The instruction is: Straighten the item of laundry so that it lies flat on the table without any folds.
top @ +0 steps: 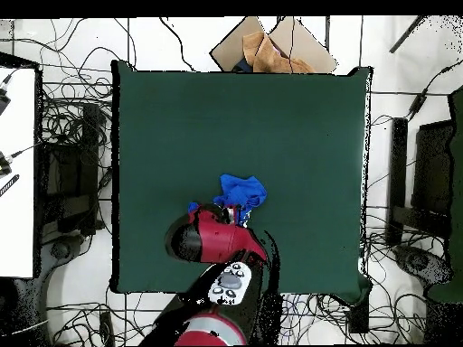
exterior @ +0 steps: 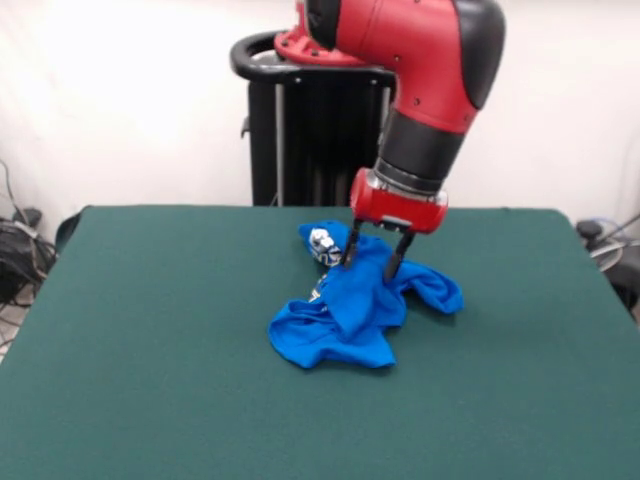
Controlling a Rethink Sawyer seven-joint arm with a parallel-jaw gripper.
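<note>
The item of laundry [exterior: 352, 312] is a bright blue shirt lying crumpled in a heap on the green table [exterior: 150, 340], with a bit of white-grey print showing at its far edge. My gripper [exterior: 368, 264] reaches down at a tilt onto the heap's far part, its two dark fingers [exterior: 349, 247] spread apart and their tips touching or pressed into the cloth. From overhead, the shirt [top: 240, 191] pokes out past the red arm [top: 224, 239], which hides its near part and the gripper.
Cables cover the floor round the table. A cardboard box [top: 271, 45] lies beyond one table edge in the overhead view. A white surface [top: 16, 172] stands at that view's left, and dark equipment [top: 425, 181] at its right.
</note>
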